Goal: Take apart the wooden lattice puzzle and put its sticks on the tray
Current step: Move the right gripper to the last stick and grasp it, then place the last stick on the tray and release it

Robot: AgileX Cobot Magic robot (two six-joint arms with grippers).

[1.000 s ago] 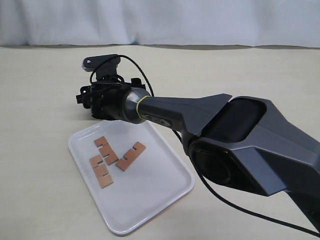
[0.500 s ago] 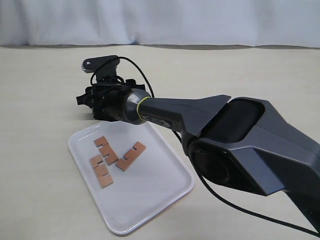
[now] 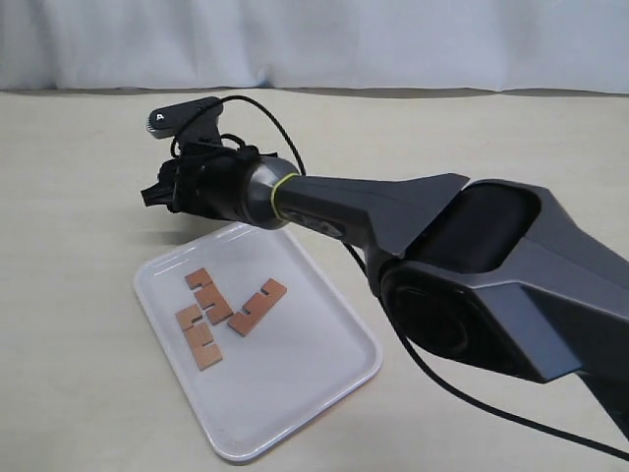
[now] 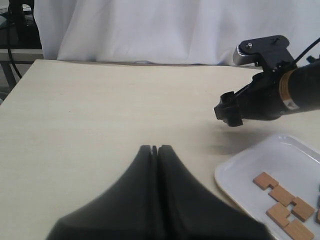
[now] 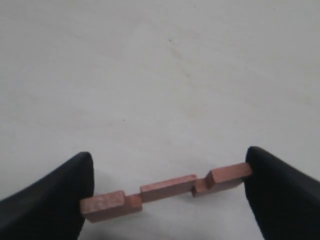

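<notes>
Tray (image 3: 339, 366) flat on the tabletop (image 3: 79, 295), white, low-rimmed, rounded at the corners. Inside, toward its far left part, three sticks (image 3: 257, 307) of reddish-brown wood, all lying flat with square notches in view. Two close together, meeting near their ends, touching or nearly so. Third just beside that pair, angled the other way and apart from it.

Fourth stick (image 5: 167, 192) off the tray, clamped by its two ends between the right fingers (image 5: 55, 200), spanning the gap from one to the other, both notches in plain sight, pale tabletop behind it. Visible in the right wrist view only. Hidden in the exterior view behind the black wrist of the right arm (image 3: 324, 211), reaching in from the right and ending just past the tray's far edge, over the tabletop and not over the tray. Black cable (image 3: 275, 138) looping above that wrist.

Left fingers (image 4: 145, 170) pressed shut against each other, gripping nothing, over bare tabletop apart from the tray. Shown in the left wrist view alone. Also in that view: one corner of the tray with sticks on it, the right arm's wrist beyond, and a white curtain (image 4: 150, 30) behind the tabletop's far edge.
</notes>
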